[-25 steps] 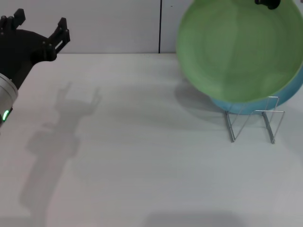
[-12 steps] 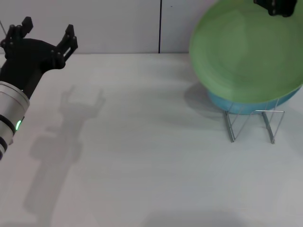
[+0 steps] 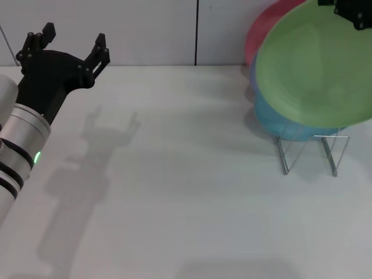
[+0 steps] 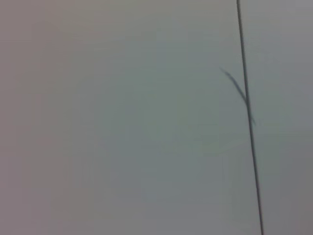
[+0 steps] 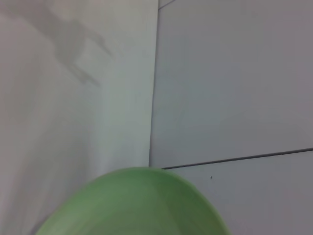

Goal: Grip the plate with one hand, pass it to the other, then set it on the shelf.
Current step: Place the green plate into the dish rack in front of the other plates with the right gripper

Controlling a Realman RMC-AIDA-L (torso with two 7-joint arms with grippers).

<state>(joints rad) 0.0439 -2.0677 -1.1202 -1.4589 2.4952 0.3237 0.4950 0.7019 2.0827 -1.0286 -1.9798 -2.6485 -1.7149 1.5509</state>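
The right hand pinches the top rim of the green plate, holding it tilted in the air in front of the rack. The rack holds a blue plate with a pink plate behind it. The left hand, fingers spread and empty, hangs over the table well apart

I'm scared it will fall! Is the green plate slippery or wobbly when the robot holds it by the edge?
Probably a bit wobbly: the right gripper pinches the green plate only at its top rim, so it could swing. Its smooth surface may slip. It looks stiff, keeping its round shape. The rack below already holds a blue plate.
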